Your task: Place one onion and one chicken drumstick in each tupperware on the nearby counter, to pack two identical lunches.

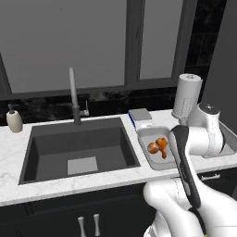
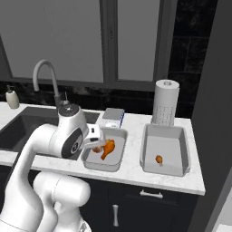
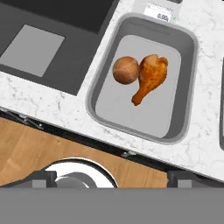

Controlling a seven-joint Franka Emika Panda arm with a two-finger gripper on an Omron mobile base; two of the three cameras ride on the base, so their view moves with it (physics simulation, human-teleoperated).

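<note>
The left tupperware (image 3: 144, 116) (image 1: 150, 135) (image 2: 102, 161) is a grey tub on the white marbled counter (image 3: 52, 105) (image 1: 69, 185) beside the sink. A brown onion (image 3: 126, 70) (image 1: 152, 148) and a chicken drumstick (image 3: 149, 81) (image 1: 162, 146) (image 2: 108, 148) lie in it, touching. The right tupperware (image 2: 170, 145) holds one small orange-brown piece (image 2: 159, 159), too small to name. My gripper (image 3: 113, 178) (image 2: 94, 141) hangs above the left tub's near rim, open, with nothing between its fingers.
A dark sink (image 1: 78, 148) with a faucet (image 1: 74, 95) lies left of the tubs. A small scale (image 3: 157, 15) (image 2: 112, 117) stands behind the left tub, a paper towel roll (image 2: 165, 102) behind the right one. A soap bottle (image 1: 15, 120) sits far left. A dark wall bounds the right.
</note>
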